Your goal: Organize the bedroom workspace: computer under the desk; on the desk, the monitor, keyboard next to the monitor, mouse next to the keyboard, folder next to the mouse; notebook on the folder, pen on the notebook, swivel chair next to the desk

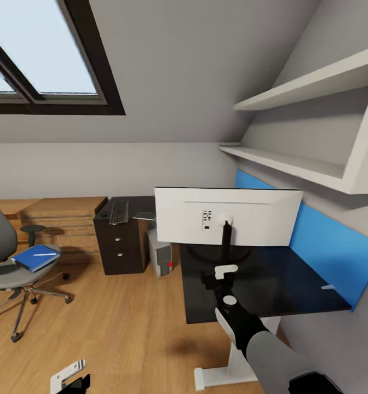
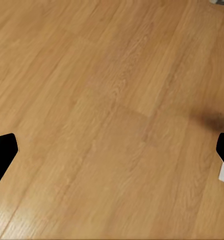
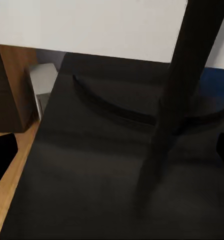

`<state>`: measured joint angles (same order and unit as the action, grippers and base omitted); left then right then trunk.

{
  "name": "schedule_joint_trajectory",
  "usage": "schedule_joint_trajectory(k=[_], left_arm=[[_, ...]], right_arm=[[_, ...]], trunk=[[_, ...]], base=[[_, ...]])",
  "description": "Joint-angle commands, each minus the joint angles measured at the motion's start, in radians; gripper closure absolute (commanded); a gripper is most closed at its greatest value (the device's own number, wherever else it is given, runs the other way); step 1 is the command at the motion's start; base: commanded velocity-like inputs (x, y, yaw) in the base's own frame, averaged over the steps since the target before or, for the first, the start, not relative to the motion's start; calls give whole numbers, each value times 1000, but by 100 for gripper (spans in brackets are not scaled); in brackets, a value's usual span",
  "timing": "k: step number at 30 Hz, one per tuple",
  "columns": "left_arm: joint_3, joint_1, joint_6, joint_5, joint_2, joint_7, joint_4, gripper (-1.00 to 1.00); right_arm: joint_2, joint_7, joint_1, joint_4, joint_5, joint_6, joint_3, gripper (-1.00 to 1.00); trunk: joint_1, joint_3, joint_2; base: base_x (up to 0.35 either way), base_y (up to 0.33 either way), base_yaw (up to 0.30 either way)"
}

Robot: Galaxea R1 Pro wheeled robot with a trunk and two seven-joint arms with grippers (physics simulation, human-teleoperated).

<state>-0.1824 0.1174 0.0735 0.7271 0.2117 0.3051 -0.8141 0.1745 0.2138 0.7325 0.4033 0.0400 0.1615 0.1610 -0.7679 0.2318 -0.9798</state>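
Observation:
The monitor (image 1: 228, 216) stands on the black desk (image 1: 282, 284) with its white back toward me; its black pole (image 3: 177, 100) rises from a curved foot (image 3: 117, 112). My right gripper (image 1: 219, 273) hovers over the desk just short of that pole, open (image 3: 112, 155), holding nothing. The keyboard (image 1: 119, 212), a small dark mouse (image 1: 103, 214) and a thin grey notebook (image 1: 143, 215) lie on the dark drawer cabinet beyond the desk. The computer (image 1: 161, 256) stands between the cabinet and the desk. On the swivel chair (image 1: 6, 271) lies the blue folder (image 1: 33, 258) with the white pen (image 1: 44, 254). My left gripper (image 1: 69, 377) hangs open (image 2: 112, 150) over the floor.
White shelves (image 1: 293, 161) jut from the right wall above a blue wall panel (image 1: 337, 249). Low oak cabinets (image 1: 63, 221) line the back wall behind the chair. Oak floor (image 1: 118, 323) stretches between chair and desk. A white desk leg (image 1: 228, 372) stands near my right arm.

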Motion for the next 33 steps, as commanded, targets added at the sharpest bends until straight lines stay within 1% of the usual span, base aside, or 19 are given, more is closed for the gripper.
schedule_joint_trajectory(k=[1,9,20,28,33], left_arm=[[-6,1,2,6,2,9,-1,-100],[-9,1,2,6,0,8,0,-100],[-10,1,2,8,-1,8,0,-100],[-7,1,2,4,1,5,-2,-100],[-6,1,2,3,0,7,-2,-100]], right_arm=[[0,9,1,-1,3,-2,6,-100],[0,10,1,3,0,-17,14,-100],[0,8,1,7,-2,-13,12,-100],[0,-30,1,6,-2,-15,12,-100],[0,-39,1,8,-2,-14,14,-100]], trunk=[[0,1,-1],[0,1,-1],[0,1,-1],[0,1,-1],[19,-14,34]], base=[[53,330,0],[123,321,0],[244,255,0],[83,77,0],[6,6,0]])
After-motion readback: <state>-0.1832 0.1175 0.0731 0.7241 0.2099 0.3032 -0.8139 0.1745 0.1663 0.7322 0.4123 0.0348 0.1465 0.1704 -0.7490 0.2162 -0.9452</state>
